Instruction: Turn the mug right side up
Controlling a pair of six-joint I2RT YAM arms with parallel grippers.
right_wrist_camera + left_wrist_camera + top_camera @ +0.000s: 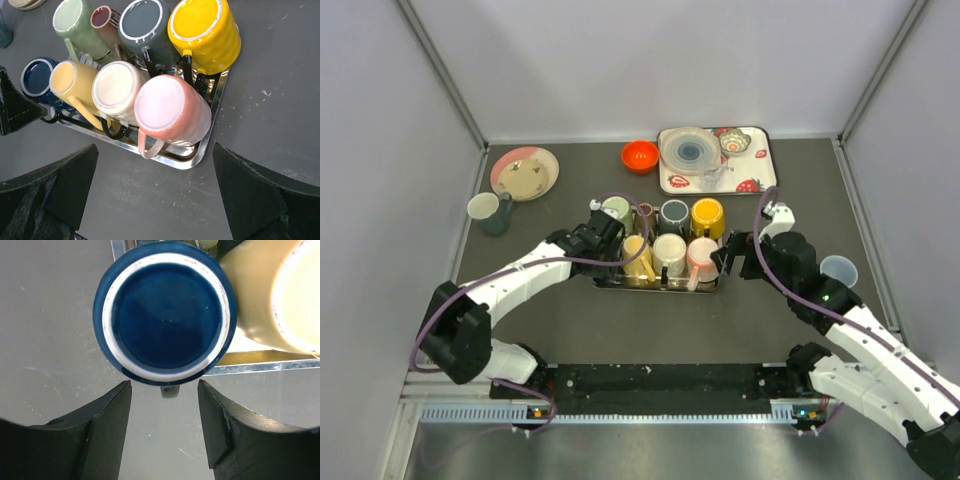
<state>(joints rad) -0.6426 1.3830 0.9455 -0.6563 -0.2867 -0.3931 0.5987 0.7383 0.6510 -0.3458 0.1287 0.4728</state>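
Since the blue mug [164, 315] stands base-up at the left end of the tray [260, 369], touching the pale yellow mug [265, 295], the left gripper [164, 390] hovers at it, jaws wide, either side of its handle. The right gripper [154, 150] hangs just off the tray's right end, jaws wide, judged on standby.

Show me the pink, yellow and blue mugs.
pink mug [167, 105], right wrist view, on its upturned base.
yellow mug [196, 23], right wrist view, on its base.
blue mug [165, 310], left wrist view, on its base.
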